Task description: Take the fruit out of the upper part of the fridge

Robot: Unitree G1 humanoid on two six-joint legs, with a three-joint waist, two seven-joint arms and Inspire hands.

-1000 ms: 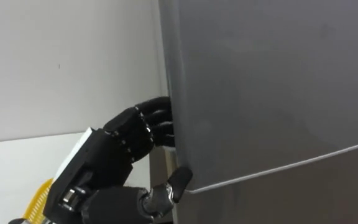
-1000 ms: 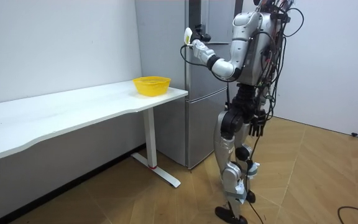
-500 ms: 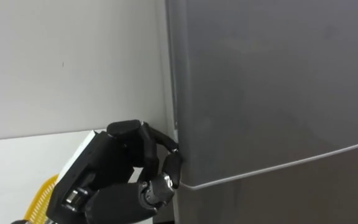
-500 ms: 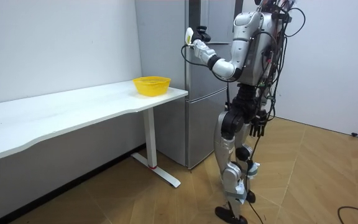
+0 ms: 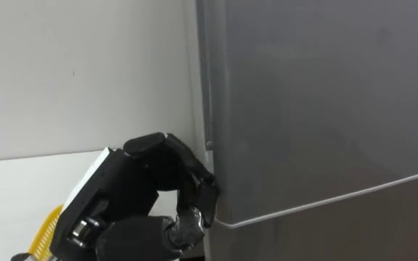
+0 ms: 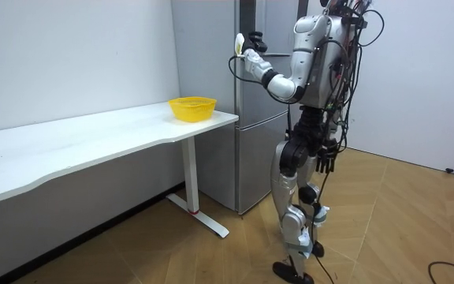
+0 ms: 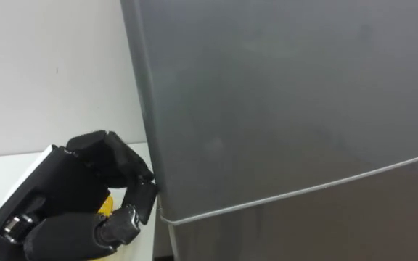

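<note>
A robot stands facing a tall grey fridge, its left hand raised to the left edge of the upper fridge door. The black fingers are curled and hooked onto that edge, just above the seam with the lower door, and the thumb sits below them. The door looks shut or barely cracked, so whatever is to be fetched lies hidden behind it. The door is probably rigid, smooth and fairly heavy, held by a seal. This handle-side edge is the sensible grip, but the slick metal could slip. The right hand hangs well below the door. A yellow bowl sits on a white table left of the door.
</note>
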